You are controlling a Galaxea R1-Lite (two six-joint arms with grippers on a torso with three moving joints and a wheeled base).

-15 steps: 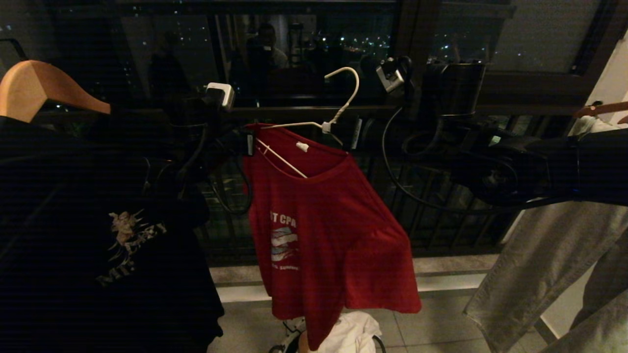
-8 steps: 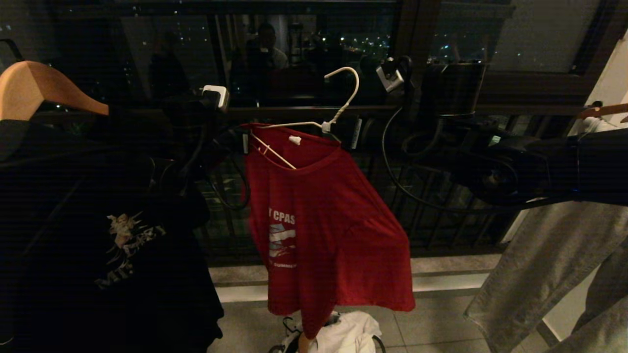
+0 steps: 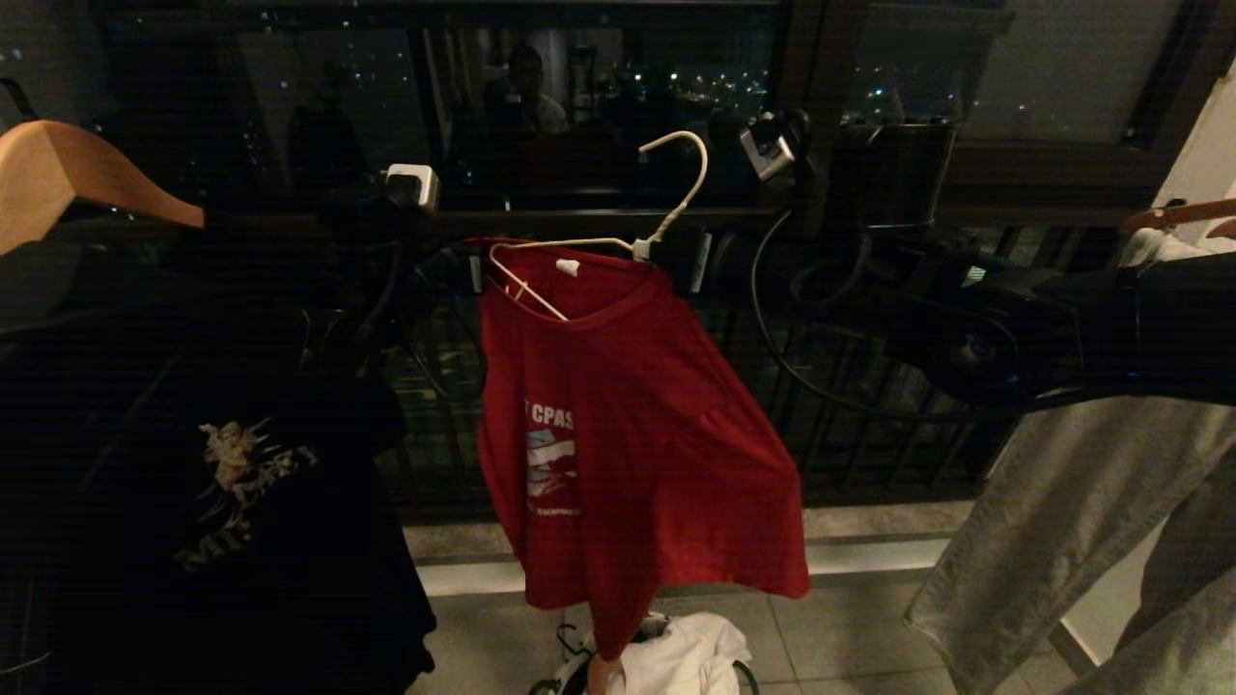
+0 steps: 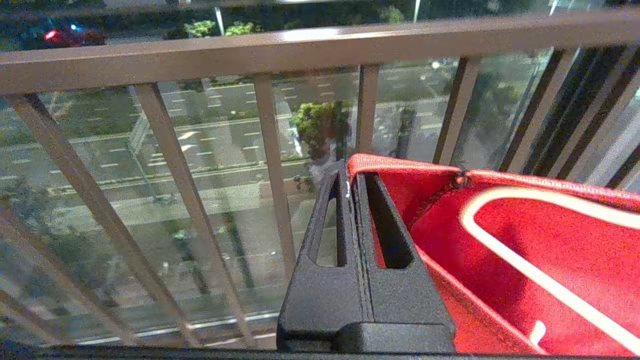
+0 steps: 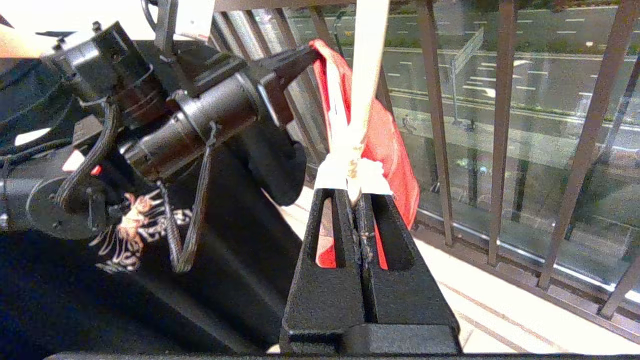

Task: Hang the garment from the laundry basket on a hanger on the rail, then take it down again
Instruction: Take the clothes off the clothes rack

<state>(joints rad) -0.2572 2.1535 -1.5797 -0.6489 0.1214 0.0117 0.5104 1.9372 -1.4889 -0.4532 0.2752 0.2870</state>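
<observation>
One red T-shirt (image 3: pixel 628 425), one wire hanger (image 3: pixel 618 236), one black T-shirt (image 3: pixel 212 463), maybe two wooden hangers (image 3: pixel 68 179).

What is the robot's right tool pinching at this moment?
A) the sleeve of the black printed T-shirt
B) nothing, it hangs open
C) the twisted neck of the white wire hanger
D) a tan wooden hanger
C: in the right wrist view the right tool is shut on the twisted neck of the white wire hanger, which carries the red T-shirt.

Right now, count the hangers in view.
3: a thin white wire hanger at centre carrying the red T-shirt, a thick tan wooden hanger far left, another wooden tip far right. Others may be hidden.
</observation>
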